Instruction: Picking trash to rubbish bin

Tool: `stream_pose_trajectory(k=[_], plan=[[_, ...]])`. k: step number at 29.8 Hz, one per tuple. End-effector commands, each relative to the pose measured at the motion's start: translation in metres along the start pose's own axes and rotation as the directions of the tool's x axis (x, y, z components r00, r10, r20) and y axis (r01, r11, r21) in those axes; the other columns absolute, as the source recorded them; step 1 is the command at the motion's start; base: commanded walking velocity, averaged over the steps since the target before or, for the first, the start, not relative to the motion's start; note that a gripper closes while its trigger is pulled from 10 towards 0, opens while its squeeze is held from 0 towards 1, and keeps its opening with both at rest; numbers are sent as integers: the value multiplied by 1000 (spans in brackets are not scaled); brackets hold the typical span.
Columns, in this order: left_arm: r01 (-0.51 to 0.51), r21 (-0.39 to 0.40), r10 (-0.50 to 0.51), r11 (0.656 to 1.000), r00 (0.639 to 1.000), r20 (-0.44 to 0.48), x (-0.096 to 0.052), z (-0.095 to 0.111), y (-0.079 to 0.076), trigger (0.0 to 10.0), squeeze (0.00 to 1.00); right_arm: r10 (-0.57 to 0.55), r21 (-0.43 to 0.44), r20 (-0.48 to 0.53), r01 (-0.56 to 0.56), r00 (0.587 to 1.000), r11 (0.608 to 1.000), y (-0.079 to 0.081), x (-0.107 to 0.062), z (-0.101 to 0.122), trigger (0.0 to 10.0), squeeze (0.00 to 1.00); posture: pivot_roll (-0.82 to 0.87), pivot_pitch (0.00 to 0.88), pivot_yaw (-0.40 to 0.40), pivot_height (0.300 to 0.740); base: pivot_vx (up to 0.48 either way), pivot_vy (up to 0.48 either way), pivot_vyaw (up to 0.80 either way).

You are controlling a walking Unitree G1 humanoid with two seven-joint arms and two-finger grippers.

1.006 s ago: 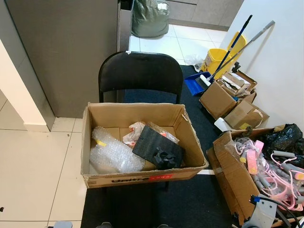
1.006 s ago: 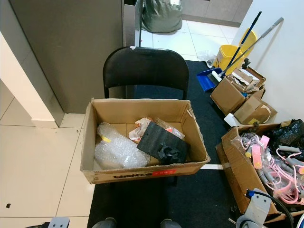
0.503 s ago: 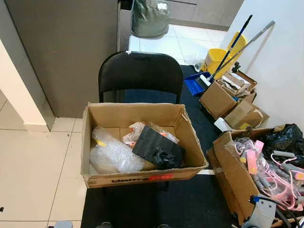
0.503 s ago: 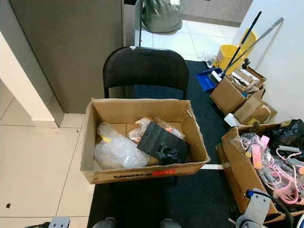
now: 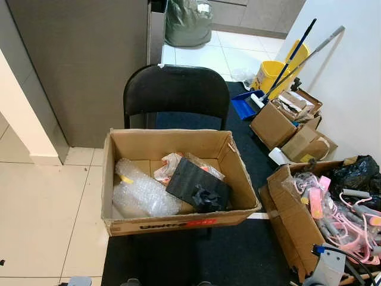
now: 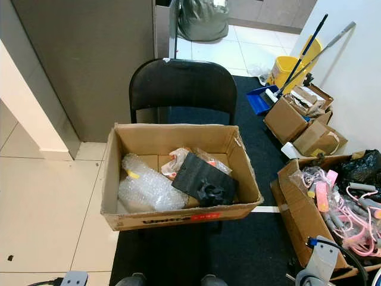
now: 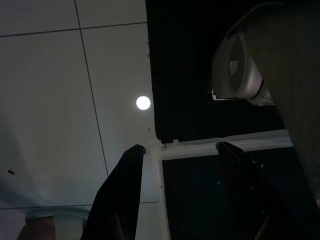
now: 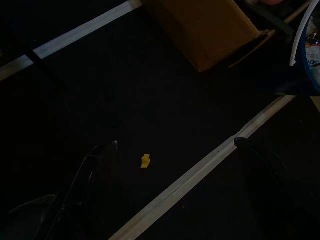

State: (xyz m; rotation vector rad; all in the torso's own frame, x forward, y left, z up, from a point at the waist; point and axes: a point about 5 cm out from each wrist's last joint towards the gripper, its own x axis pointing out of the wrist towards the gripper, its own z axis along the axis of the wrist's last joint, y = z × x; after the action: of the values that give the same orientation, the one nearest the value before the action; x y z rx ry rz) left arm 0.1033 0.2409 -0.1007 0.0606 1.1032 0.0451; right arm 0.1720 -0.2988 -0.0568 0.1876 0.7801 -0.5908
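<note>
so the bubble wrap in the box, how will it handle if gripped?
The bubble wrap looks like a loose crumpled wad, so probably floppy and very light. Its clear film may be slippery and compress between the fingers. It lies against the black foam block, so lifting may drag that.

Both arms hang low at the robot's sides, idle above the floor (image 7: 60, 100). The left gripper (image 7: 180, 150) points down at it with its two black fingers (image 7: 122, 192) spread apart. The right gripper (image 8: 175, 145) likewise faces the floor, fingers (image 8: 95, 175) held wide apart.
</note>
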Motion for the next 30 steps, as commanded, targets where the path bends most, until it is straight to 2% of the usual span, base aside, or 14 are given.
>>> stream_pose_trajectory(k=[1,19,27,30], plan=[[7,2,-7,1000,999,-35,-2,-10,-2,10000,0,-9,2,-34,9,999,1000,-3,-2,-8,10000,0,48,152,-125,740,0,0,0],[11,6,-11,1000,999,-36,-1,-9,-3,10000,0,-11,0,-42,11,999,1000,-6,-2,-11,10000,0,48,156,-125,740,0,0,0],[34,26,-33,999,999,-35,1,-5,-8,10000,0,-16,11,-34,16,999,1000,-4,-1,-7,10000,0,55,121,-61,740,0,0,0],[50,61,-47,997,998,-35,2,-2,-10,10000,0,-6,33,-39,7,999,999,4,-1,-9,10000,0,56,104,-24,740,0,0,0]])
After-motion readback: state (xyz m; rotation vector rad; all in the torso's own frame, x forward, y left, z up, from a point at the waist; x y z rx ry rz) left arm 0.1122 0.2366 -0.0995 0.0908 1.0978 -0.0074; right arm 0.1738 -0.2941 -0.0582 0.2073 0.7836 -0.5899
